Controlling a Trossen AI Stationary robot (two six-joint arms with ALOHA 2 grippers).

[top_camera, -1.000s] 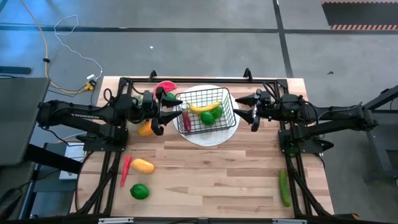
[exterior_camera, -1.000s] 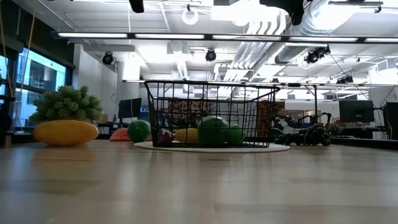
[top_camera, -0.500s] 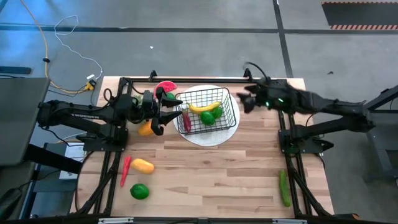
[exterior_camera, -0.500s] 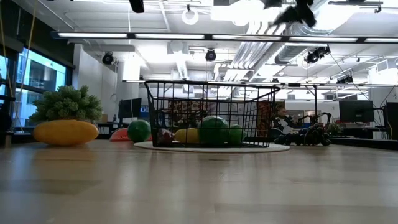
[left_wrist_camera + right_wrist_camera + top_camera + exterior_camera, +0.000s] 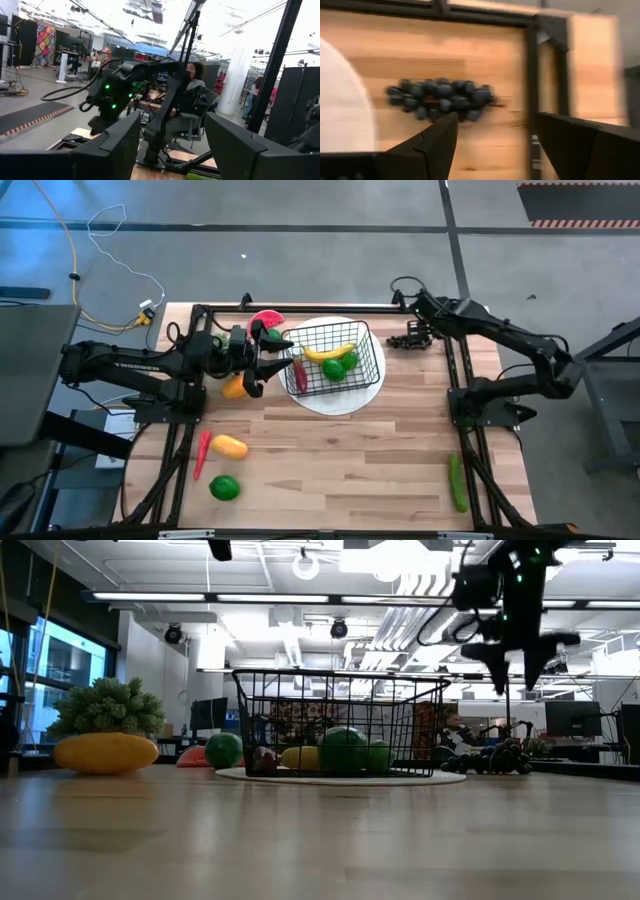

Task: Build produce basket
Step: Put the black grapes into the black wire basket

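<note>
The black wire basket (image 5: 335,355) stands on a round white plate (image 5: 340,402) and holds a yellow banana (image 5: 328,352), green limes (image 5: 338,367) and a red pepper (image 5: 300,374). Dark grapes (image 5: 403,341) lie on the table near its far right corner. My right gripper (image 5: 420,328) hangs open above them, fingers pointing down (image 5: 512,675); in the right wrist view the grapes (image 5: 440,100) show just beyond the open fingers (image 5: 495,120). My left gripper (image 5: 268,360) waits open at the basket's left side (image 5: 172,125). The watermelon slice (image 5: 265,320) lies behind it.
An orange-yellow fruit (image 5: 233,387) lies under the left arm. Another orange-yellow fruit (image 5: 230,446), a red pepper (image 5: 203,452) and a lime (image 5: 224,488) lie near left. A cucumber (image 5: 457,480) lies near right. A black frame rail (image 5: 532,75) runs beside the grapes.
My right arm has left the basket's right side, come down and swung toward the table's far right corner. Its gripper has tipped from level to pointing down and now hangs over the grapes, still open. The left arm and the produce have kept still.
</note>
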